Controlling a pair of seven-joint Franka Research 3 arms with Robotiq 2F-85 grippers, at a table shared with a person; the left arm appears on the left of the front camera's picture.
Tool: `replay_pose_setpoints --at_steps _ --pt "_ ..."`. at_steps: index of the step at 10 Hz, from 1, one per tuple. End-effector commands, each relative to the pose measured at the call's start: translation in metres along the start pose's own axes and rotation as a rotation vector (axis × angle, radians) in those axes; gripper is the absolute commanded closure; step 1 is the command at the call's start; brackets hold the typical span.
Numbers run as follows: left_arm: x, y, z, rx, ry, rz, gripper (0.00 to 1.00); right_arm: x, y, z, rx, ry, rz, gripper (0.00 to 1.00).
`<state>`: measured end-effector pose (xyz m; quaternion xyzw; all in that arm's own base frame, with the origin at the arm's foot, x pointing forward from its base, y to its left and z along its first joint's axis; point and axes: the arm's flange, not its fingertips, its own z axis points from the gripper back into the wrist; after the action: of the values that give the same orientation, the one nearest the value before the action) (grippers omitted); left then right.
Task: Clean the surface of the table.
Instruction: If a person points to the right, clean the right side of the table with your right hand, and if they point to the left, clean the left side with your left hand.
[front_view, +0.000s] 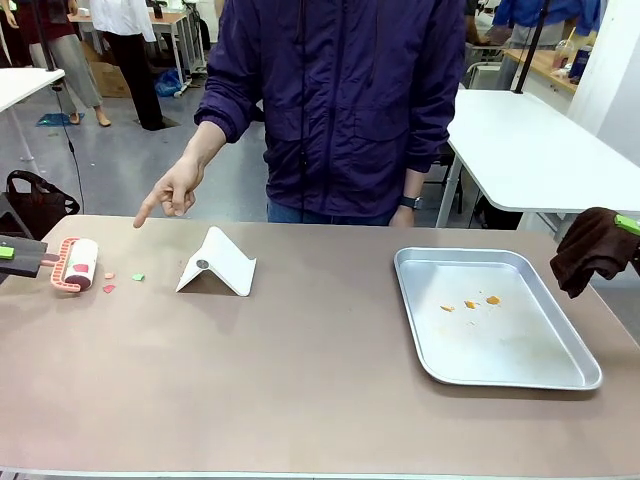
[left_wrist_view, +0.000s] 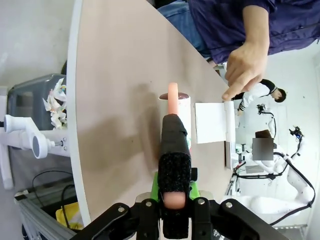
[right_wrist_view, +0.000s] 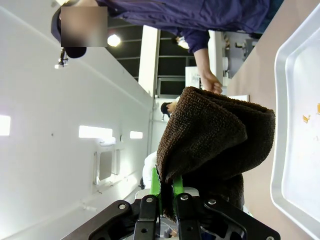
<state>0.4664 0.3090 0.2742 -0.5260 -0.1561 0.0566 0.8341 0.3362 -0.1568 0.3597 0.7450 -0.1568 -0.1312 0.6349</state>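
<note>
The brownish table carries small red and green scraps near its left end. Just left of them is a lint roller with a pink handle, and my left gripper is shut on that handle at the table's left edge. In the left wrist view the left gripper clamps the black-wrapped handle, and the lint roller is held over the table. My right gripper is shut on a dark brown cloth. The cloth hangs above the table's right edge.
A person's hand points down at the scraps from the far side. A white folded stand sits right of the roller. A metal tray with orange crumbs lies at the right. White tables stand behind.
</note>
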Motion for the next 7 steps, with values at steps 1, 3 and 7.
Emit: replay_pose_setpoints --at_steps 1,3,7 --pt "-0.002 -0.006 -0.002 0.055 0.004 0.066 0.78 -0.005 0.005 -0.001 0.005 0.009 0.012 1.0" --pt "0.004 0.001 -0.006 0.081 0.037 0.131 0.78 -0.005 0.005 -0.001 0.005 0.009 0.012 1.0" --pt "0.01 0.002 -0.031 0.112 0.154 0.099 0.78 -0.005 0.005 -0.001 0.005 0.009 0.012 1.0"
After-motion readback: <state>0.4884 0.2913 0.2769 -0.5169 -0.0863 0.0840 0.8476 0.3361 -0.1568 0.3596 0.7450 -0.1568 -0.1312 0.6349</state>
